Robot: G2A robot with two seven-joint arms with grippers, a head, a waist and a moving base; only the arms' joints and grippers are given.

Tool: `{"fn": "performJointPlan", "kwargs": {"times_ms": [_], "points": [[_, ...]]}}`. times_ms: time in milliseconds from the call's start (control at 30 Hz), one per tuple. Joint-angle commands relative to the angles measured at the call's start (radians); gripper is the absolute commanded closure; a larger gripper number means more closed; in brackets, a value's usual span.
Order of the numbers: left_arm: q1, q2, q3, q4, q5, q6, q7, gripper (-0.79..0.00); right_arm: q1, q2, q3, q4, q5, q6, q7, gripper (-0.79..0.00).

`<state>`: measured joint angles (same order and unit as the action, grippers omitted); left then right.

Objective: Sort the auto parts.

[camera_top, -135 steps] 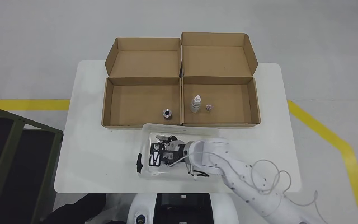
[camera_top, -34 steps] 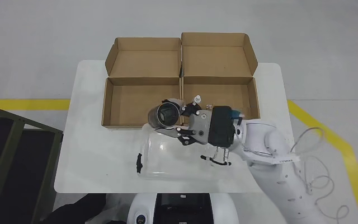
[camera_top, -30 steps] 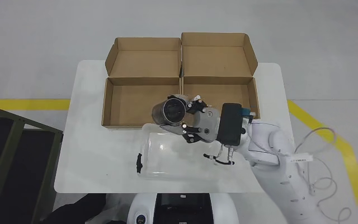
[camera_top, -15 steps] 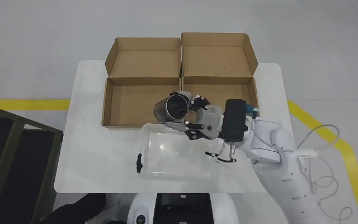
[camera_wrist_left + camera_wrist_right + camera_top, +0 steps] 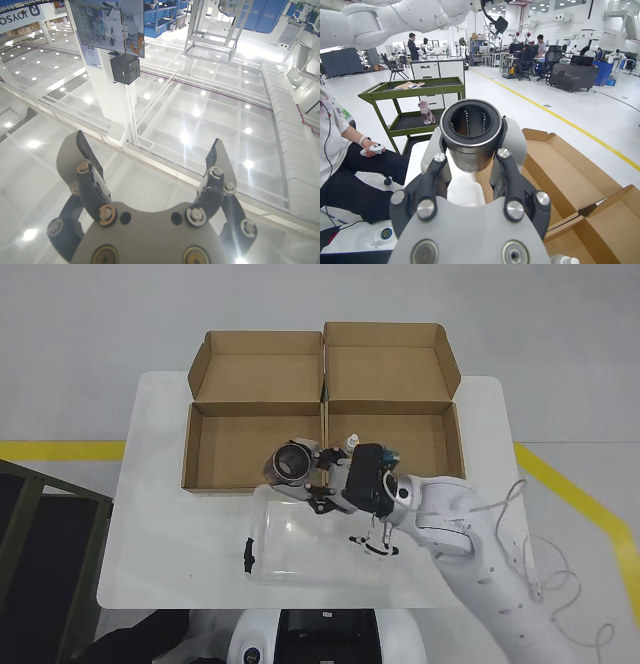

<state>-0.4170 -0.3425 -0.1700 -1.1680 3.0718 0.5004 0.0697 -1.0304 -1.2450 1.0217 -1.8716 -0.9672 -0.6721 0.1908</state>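
"Along the far edge of the surface (image 5: 160, 524), left to right: what stands there?"

"Cardboard boxes, two, side by side and touching, lids folded back: the left box (image 5: 230, 449) and the right box (image 5: 420, 449). One clear bin (image 5: 300, 554) sits at the near edge, just in front of them."

"Auto parts, counted?"

"One linear bearing (image 5: 291, 462), held aloft over the near right corner of the left box, beside the wall it shares with its neighbour. One white bottle (image 5: 352, 442) is in the right box near its left wall, with only its top showing. Whatever lies under the held bearing is hidden, so no count is entered for it."

"Grippers?"

"Two. The left gripper (image 5: 150, 150) has its jaws spread, carries nothing and is turned up toward the ceiling. The right gripper (image 5: 473, 145) is clamped across the bearing's outer sleeve, one pad on each side, with the bore end facing up."

"Handling note for the bearing?"

"By the look of it: steel, rigid, heavy for its bulk. The polished sleeve is probably slippery, so a firm squeeze across the diameter near mid-length suits it, as it is held now. Keep out of the bore, where rows of small balls show inside. It is hardly fragile, though it is better lowered onto the cardboard floor than dropped."
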Motion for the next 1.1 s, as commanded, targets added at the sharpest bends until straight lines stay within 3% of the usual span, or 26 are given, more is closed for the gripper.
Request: {"fn": "performJointPlan", "kwargs": {"times_ms": [0, 1067], "points": [[0.000, 0.000, 0.000, 0.000, 0.000, 0.000, 0.000, -0.785, 0.014, -0.004, -0.020, 0.018, -0.017, 0.017, 0.010, 0.000], [0.000, 0.000, 0.000, 0.000, 0.000, 0.000, 0.000, -0.785, 0.305, -0.123, -0.271, 0.475, -0.059, 0.275, 0.090, 0.000]]}}
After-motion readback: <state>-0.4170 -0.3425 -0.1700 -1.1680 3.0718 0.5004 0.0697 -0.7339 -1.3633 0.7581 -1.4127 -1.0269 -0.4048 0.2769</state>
